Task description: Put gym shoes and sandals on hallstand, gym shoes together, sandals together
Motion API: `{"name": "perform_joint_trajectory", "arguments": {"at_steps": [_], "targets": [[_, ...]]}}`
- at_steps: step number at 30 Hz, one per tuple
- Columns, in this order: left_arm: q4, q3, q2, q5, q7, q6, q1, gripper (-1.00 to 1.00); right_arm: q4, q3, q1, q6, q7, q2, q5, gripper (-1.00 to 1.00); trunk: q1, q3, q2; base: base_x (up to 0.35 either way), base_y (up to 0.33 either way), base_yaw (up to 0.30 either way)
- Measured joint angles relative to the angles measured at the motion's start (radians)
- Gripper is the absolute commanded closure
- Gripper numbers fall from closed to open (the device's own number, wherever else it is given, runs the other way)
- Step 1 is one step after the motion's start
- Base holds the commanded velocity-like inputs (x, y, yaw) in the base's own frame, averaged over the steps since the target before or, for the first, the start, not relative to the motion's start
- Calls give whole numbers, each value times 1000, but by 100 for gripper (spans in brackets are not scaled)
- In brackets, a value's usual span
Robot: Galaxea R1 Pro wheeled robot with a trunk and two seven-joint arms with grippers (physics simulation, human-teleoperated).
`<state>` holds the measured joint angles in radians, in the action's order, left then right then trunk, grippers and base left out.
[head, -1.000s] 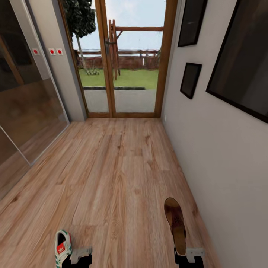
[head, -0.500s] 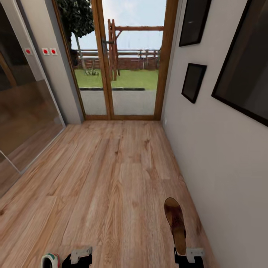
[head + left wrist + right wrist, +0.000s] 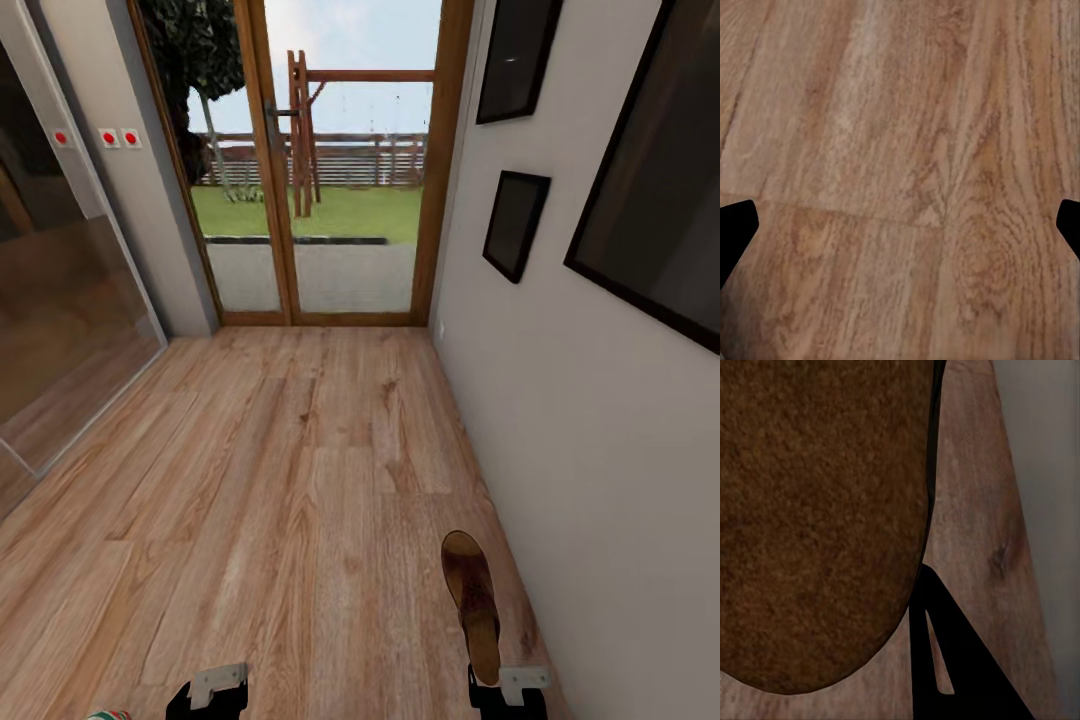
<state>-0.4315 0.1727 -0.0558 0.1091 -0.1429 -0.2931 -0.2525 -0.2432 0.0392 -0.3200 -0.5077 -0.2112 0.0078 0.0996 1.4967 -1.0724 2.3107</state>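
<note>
Corridor floor [image 3: 300,480] of light wood-grain planks runs ahead to a glazed wooden door [image 3: 330,170], with a white wall [image 3: 580,430] carrying dark framed pictures [image 3: 515,225] on the right and a glass panel [image 3: 60,320] on the left. One brown sandal [image 3: 472,600] projects forward from the right hand [image 3: 508,690] at the lower edge of the head view, close beside the wall; in the right wrist view its reddish-brown surface [image 3: 817,517] lies against a black finger [image 3: 960,660], so the hand is clamped on the sandal. The left hand [image 3: 207,692] sits low over bare planks, its two dark fingertips [image 3: 735,229] spread wide apart with nothing between them. A sliver of one gym shoe [image 3: 108,714] peeks in at the bottom left corner.
</note>
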Motion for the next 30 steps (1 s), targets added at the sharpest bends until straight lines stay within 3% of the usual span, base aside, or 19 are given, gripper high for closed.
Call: {"name": "perform_joint_trajectory", "arguments": {"at_steps": [9, 30], "targets": [[0, 1, 0, 0, 0, 0, 1, -100, -1, 0, 0, 0, 0, 0, -1, 100, 0, 0, 0, 41, 0, 0], [0, 0, 0, 0, 0, 0, 2, -100, 0, 0, 0, 0, 0, 0, -1, 100, -1, 0, 0, 325, -41, 6]]}}
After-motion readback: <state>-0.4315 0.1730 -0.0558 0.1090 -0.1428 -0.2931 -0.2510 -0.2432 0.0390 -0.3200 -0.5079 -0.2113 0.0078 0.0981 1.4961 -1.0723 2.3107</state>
